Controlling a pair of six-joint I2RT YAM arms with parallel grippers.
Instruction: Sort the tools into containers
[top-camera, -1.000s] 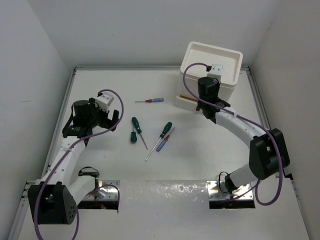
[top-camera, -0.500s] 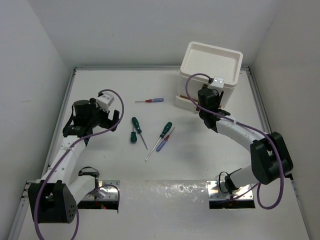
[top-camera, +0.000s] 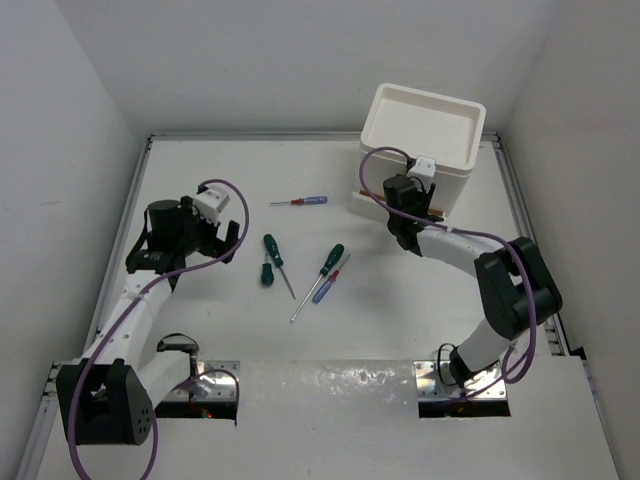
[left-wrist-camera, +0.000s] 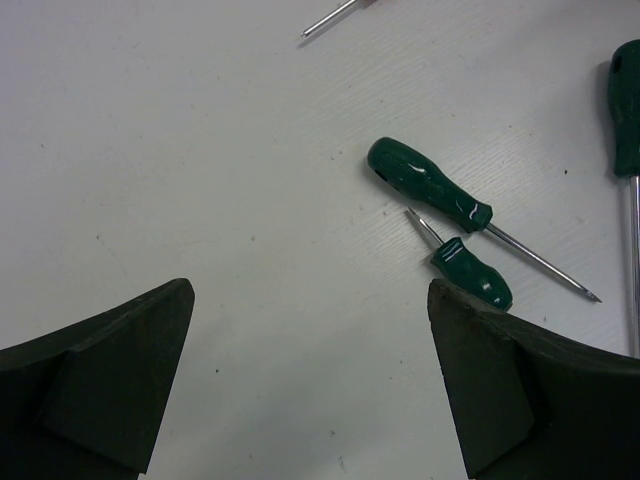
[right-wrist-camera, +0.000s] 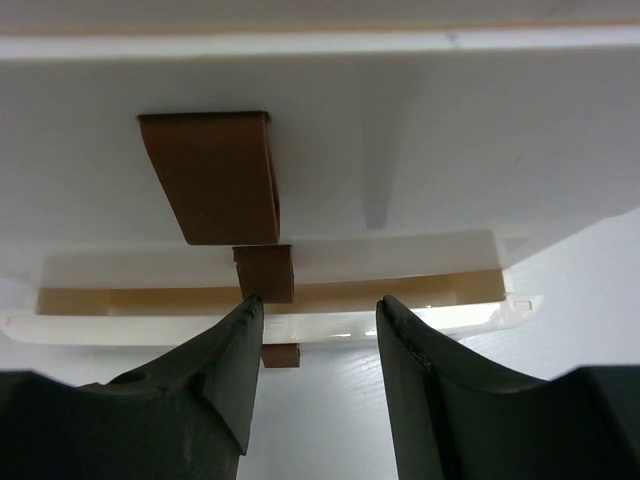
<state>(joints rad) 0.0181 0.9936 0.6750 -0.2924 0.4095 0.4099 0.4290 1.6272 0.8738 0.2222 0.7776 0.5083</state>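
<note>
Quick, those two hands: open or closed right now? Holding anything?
Left hand: open, holding nothing.
Right hand: open, holding nothing, right at the drawers.

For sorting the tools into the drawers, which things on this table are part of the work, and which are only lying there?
Belongs to the job:
white drawer stack; left long green screwdriver; right long green screwdriver; stubby green screwdriver; far blue-and-red screwdriver; near blue-and-red screwdriver.

Only there:
purple cables; metal base plates.
</note>
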